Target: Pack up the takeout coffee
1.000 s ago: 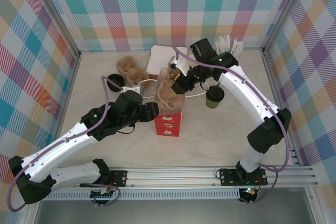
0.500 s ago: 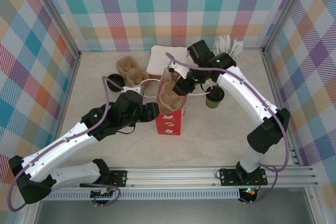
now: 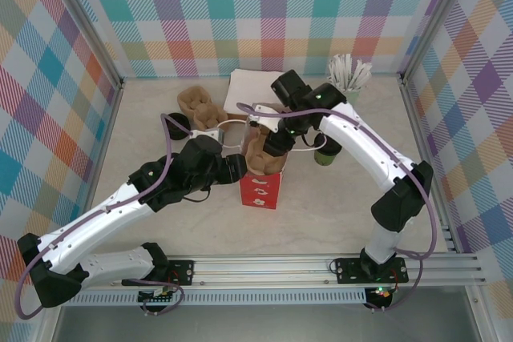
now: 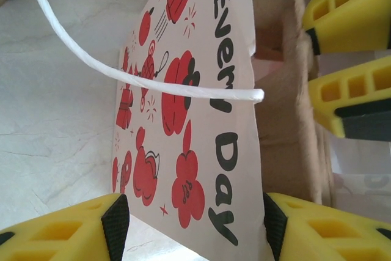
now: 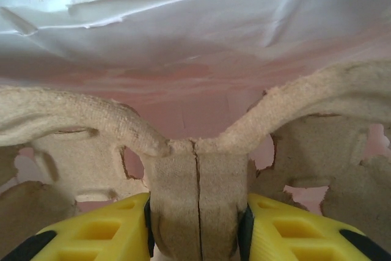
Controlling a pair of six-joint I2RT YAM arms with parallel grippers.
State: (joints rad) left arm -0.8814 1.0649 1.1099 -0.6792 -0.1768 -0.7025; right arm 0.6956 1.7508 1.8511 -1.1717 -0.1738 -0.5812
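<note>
A pale table bears a red bag at its centre. Around it: cardboard tray at ten o'clock, white paper stack at twelve, green cup at three

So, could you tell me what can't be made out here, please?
Cup: top view, partly hidden under the right arm.
Bag interior: top view, covered by the carrier.
Left jaws' hold on the bag: left wrist view, contact cut off by the bottom edge.

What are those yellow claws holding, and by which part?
The right gripper pinches the cup carrier by its central post. The left gripper straddles the paper bag at its side; grip uncertain.
</note>
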